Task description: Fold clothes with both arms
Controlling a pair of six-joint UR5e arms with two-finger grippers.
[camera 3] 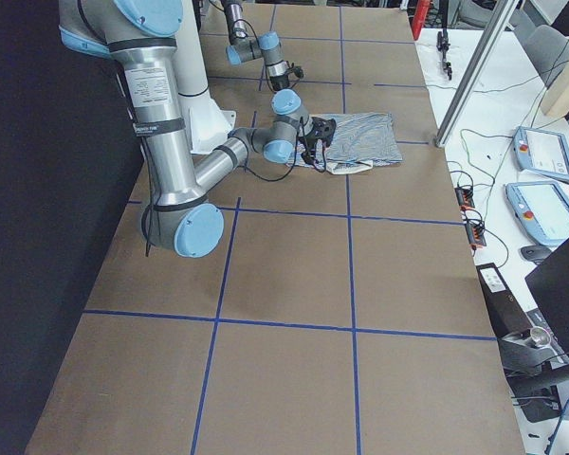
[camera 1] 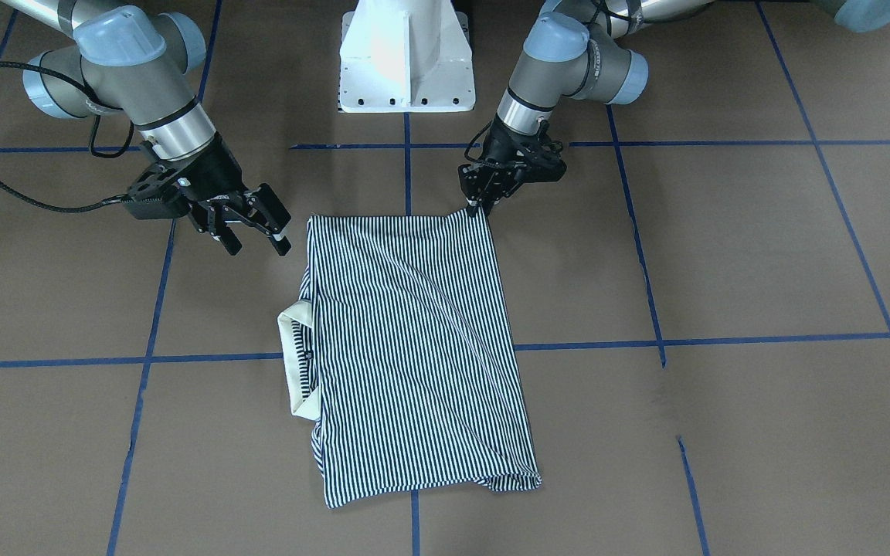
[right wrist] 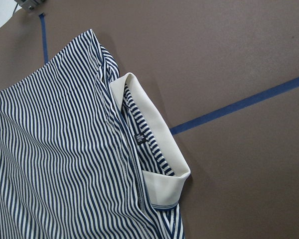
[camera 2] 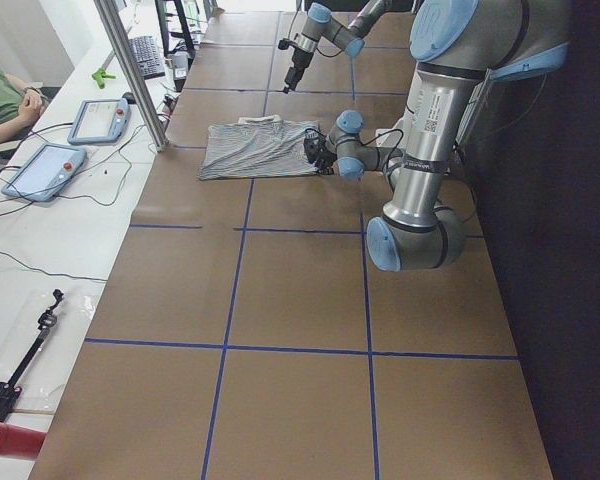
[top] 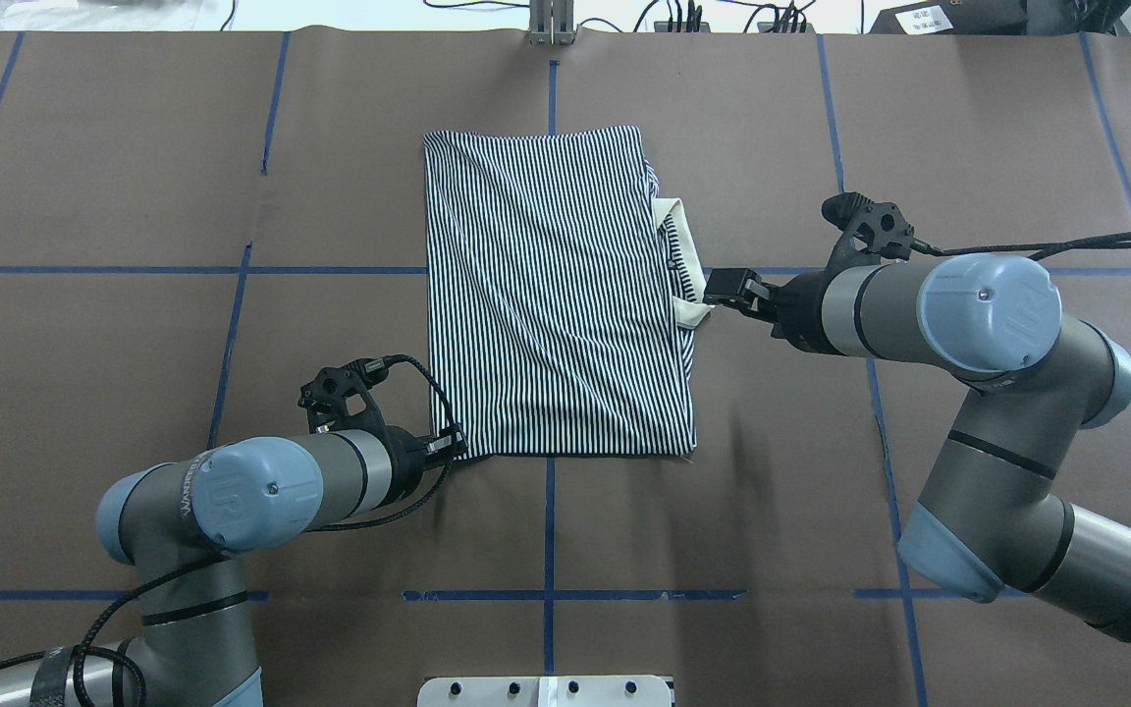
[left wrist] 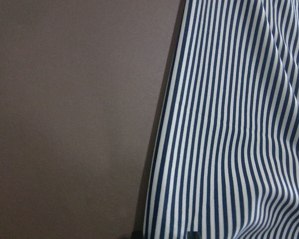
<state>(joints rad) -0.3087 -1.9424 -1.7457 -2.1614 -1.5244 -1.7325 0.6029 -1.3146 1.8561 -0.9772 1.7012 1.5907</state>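
Note:
The striped polo shirt [camera 1: 414, 347] lies folded into a long rectangle on the brown table, its cream collar [camera 1: 290, 347] sticking out at one side. It also shows in the overhead view [top: 556, 295]. My left gripper [camera 1: 479, 205] is low at the shirt's near corner, closing on the fabric's edge; in the overhead view it [top: 453, 447] sits at the near-left corner. The left wrist view shows the striped edge [left wrist: 229, 124] close up. My right gripper [camera 1: 257, 243] is open and empty, raised beside the collar side [top: 723, 287]. The right wrist view shows the collar [right wrist: 154, 134].
The white pedestal [camera 1: 406, 54] stands at the robot's side of the table, behind the shirt. Blue tape lines [camera 1: 723, 338] cross the brown surface. Teach pendants [camera 2: 100, 120] and cables lie on the white bench beyond the far edge.

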